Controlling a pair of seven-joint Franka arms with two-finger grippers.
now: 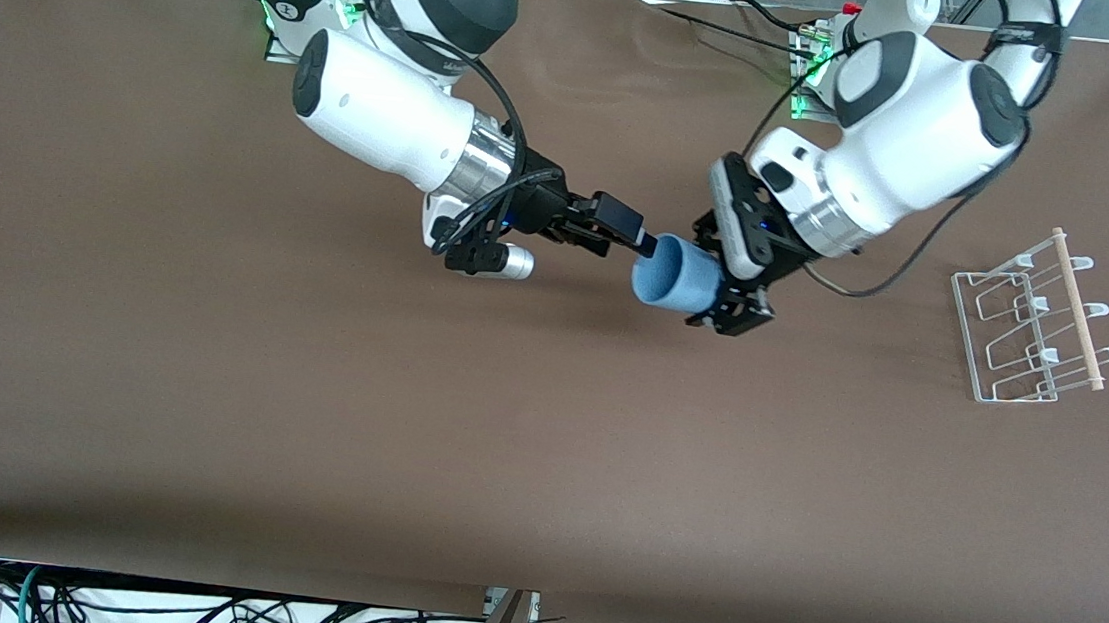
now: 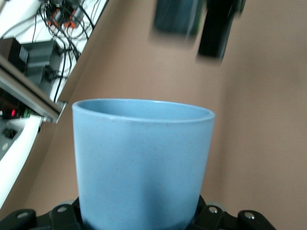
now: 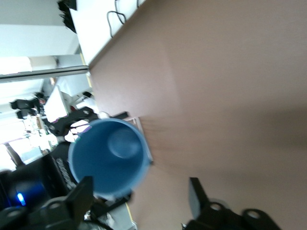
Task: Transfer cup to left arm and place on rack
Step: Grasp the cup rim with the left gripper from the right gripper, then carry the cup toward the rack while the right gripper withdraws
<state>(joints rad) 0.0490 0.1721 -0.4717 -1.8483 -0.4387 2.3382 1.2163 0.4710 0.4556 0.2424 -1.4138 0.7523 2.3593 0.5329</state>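
The light-blue cup (image 1: pixel 668 273) is held on its side above the middle of the table, its mouth toward the right arm's end. My left gripper (image 1: pixel 715 281) is shut on the cup's base end. The cup fills the left wrist view (image 2: pixel 144 163). My right gripper (image 1: pixel 643 245) is open at the cup's rim; in the right wrist view its fingers (image 3: pixel 81 194) stand wide apart, with the cup's mouth (image 3: pixel 108 158) off to one side of them. The white wire rack (image 1: pixel 1035 323) with its wooden rod (image 1: pixel 1077 307) stands on the table toward the left arm's end.
Brown tabletop (image 1: pixel 403 439) all round. Cables hang below the table's edge nearest the front camera (image 1: pixel 187 611). Both arm bases stand along the edge farthest from that camera.
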